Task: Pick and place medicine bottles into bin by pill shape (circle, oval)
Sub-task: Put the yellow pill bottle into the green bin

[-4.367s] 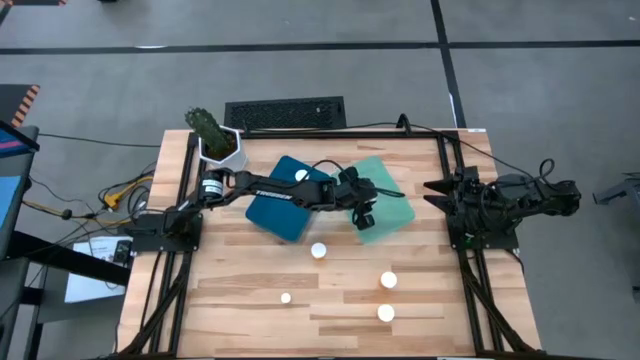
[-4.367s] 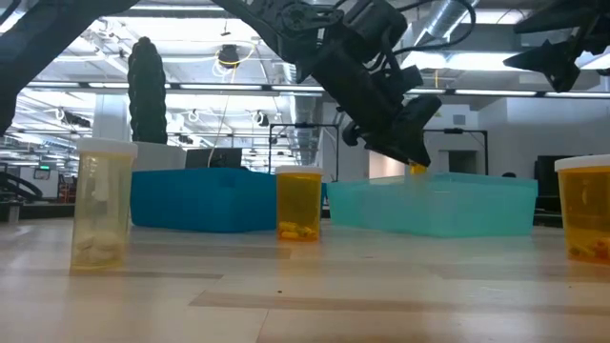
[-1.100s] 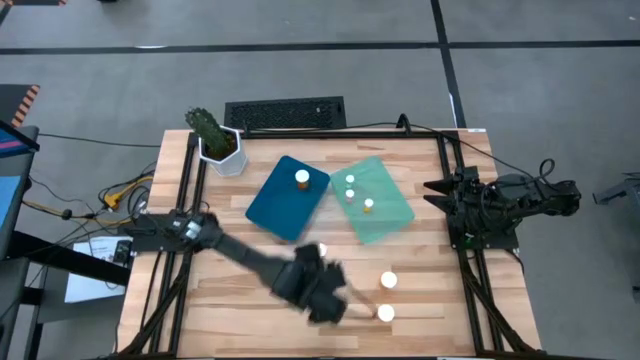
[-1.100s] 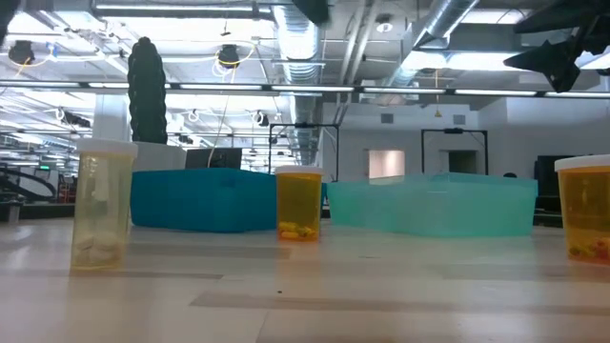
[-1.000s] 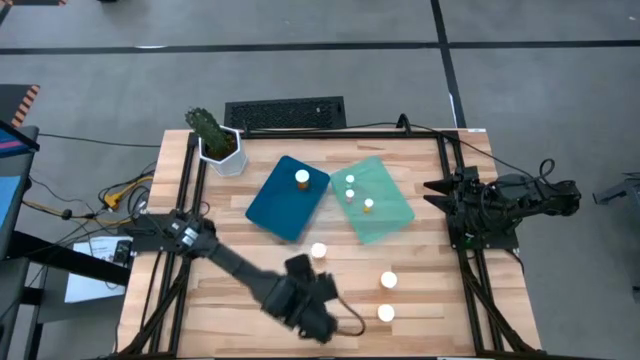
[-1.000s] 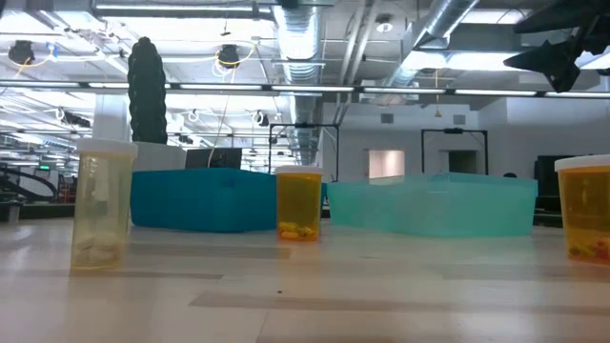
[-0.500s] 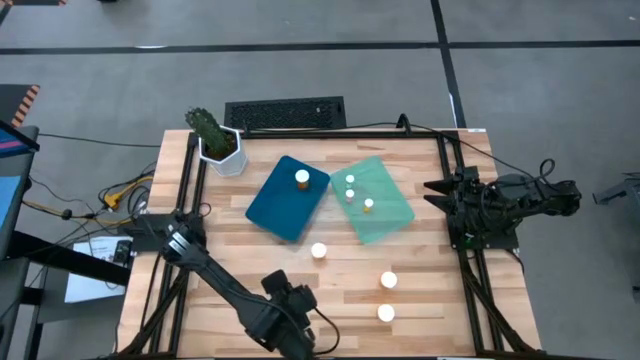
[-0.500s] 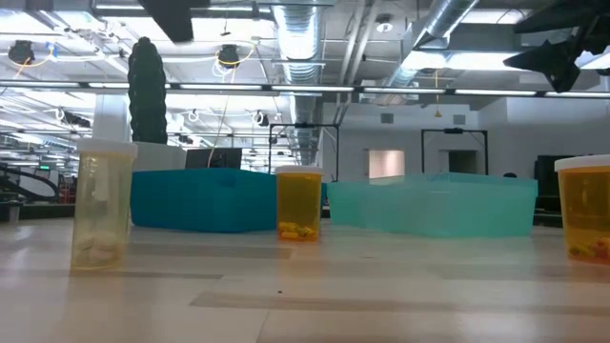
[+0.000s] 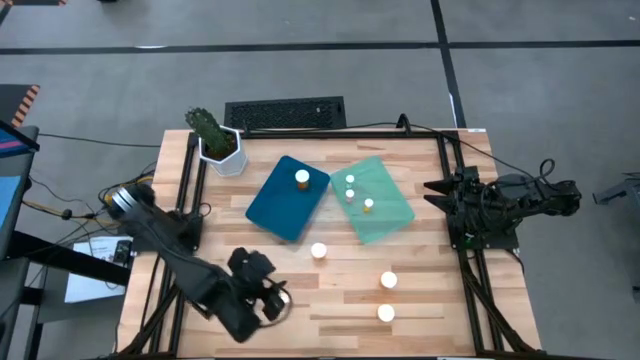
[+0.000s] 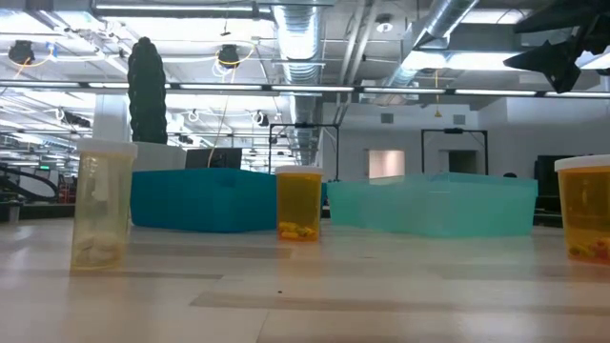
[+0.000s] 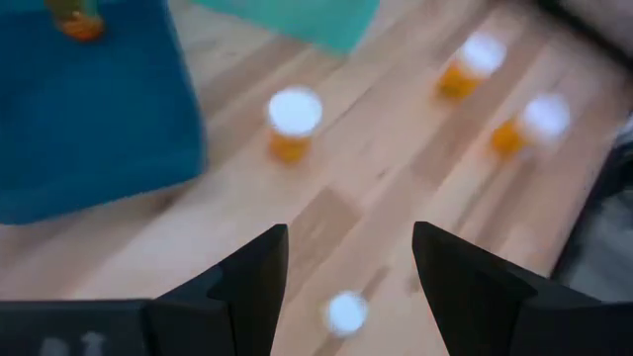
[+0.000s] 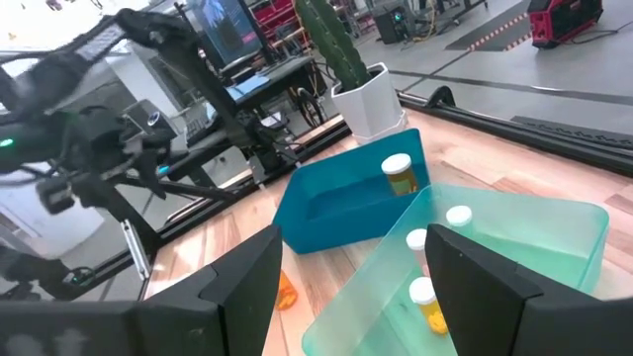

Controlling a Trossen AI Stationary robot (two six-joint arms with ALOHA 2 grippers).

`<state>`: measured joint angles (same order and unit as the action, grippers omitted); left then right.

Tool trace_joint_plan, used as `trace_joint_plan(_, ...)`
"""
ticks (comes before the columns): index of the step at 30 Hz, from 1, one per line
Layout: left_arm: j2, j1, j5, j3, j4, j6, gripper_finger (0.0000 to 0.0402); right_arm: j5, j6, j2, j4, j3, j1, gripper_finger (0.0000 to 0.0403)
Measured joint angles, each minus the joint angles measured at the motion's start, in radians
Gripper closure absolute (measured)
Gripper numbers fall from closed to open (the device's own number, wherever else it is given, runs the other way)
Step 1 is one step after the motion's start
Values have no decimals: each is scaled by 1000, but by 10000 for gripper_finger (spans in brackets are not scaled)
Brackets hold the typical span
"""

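My left gripper (image 9: 272,300) hangs empty, fingers spread apart, over the small white-capped bottle (image 11: 345,312) at the table's seven o'clock; in my wrist view it sits just ahead, between my fingertips (image 11: 265,259). To take it cleanly I judge I should centre over the cap, descend straight, and close low on the body so it does not tip. Three more bottles wait: one (image 9: 319,250) near centre, two (image 9: 388,281) (image 9: 385,313) toward five o'clock. The blue tray (image 9: 262,211) holds one bottle, the mint tray (image 9: 390,215) three. My right gripper (image 9: 435,189) rests at three o'clock, fingers apart.
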<state>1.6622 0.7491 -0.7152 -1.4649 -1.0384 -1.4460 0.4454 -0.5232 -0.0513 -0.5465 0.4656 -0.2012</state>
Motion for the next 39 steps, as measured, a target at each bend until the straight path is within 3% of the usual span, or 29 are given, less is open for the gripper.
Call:
trace_joint_plan(5, -114, -12, 17, 292, 505, 129, 191, 0, -9, 0, -1, 0, 0, 143)
trace_joint_plan(9, -86, -52, 83, 336, 714, 361, 191, 0, -11, 0, -2, 0, 0, 143)
trace_joint_plan(13, -14, -83, 170, 310, 709, 562, 191, 0, -18, 0, -4, 0, 1, 143)
trace_joint_plan(16, 26, -96, 238, 294, 720, 612, 191, 0, -35, 0, -21, 0, 1, 143)
trace_joint_plan(24, 73, -92, 329, 295, 617, 570, 191, 0, -54, 0, -61, 0, 1, 143)
trace_joint_plan(39, 79, -75, 335, 302, 534, 627, 191, 1, -55, 0, -59, 0, 1, 143)
